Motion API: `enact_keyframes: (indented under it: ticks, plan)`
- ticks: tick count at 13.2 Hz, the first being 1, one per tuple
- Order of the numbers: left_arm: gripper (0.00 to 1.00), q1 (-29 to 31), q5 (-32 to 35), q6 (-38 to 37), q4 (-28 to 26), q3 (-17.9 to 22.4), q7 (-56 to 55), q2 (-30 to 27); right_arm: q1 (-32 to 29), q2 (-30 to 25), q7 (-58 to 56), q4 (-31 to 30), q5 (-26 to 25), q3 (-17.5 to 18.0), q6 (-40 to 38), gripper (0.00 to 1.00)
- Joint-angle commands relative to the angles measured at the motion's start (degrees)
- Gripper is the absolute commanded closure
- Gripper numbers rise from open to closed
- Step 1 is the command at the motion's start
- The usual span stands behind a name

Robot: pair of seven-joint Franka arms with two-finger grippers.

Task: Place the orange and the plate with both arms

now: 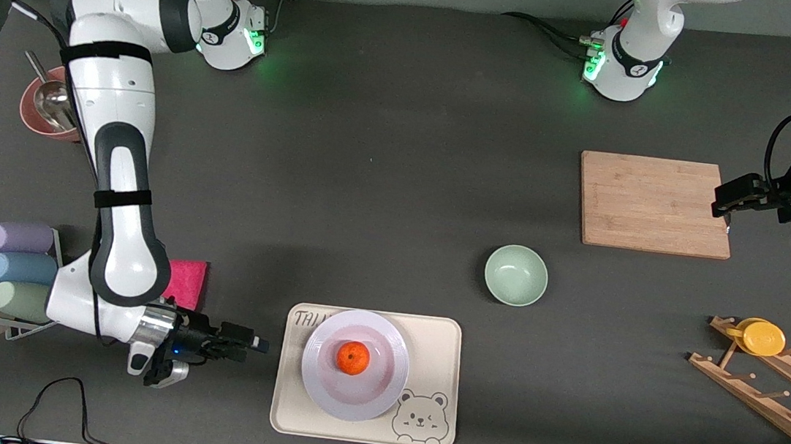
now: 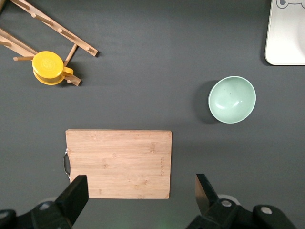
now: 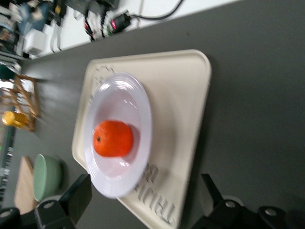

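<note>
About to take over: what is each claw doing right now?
Left claw: open, empty, over the cutting board.
Right claw: open, empty, beside the tray.

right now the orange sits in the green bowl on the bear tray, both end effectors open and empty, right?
Not quite: the orange sits on the white plate, as the front view shows. The plate is on the bear tray; the green bowl stands empty beside it. The rest holds.

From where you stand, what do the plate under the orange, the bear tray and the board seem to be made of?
The plate looks like glazed ceramic or melamine: glossy white, faintly lavender, with highlights on its rim. The bear tray seems matte cream plastic with a printed bear. The board looks like bamboo or wood: pale, striped grain.
</note>
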Motion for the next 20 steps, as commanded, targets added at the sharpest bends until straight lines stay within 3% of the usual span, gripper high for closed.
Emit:
enact_keyframes:
  ticks: [1, 4, 8, 12, 15, 20]
  plan:
    - [0.00, -0.28, -0.50, -0.63, -0.21, 0.15, -0.03, -1.23, 1.95, -10.67, 5.83, -12.10, -9.69, -2.00, 0.04, 0.00]
    - [0.00, -0.28, -0.50, -0.37, -0.30, 0.23, 0.05, -1.14, 4.32, -18.49, 12.86, -18.25, -22.95, -4.73, -0.49, 0.00]
    - [0.00, -0.02, -0.50, -0.37, -0.21, 0.23, 0.14, -1.32, 4.94, -32.36, 18.59, -30.46, -40.35, -5.00, -1.63, 0.00]
    - [0.00, 0.15, -0.50, -0.98, -0.65, 0.23, 0.84, -1.76, 5.12, -45.90, 22.19, -38.03, -51.01, -4.91, -2.85, 0.00]
    - [0.00, 0.24, -0.42, -2.13, -1.26, 0.32, 0.76, -2.55, 5.73, -50.94, 24.22, -34.99, -53.84, -4.91, -11.18, 0.00]
    - [0.00, 0.07, -0.33, -3.18, -1.35, 0.32, 0.41, -2.72, 5.74, -50.86, 24.66, -22.08, -56.02, -4.74, -23.94, 0.00]
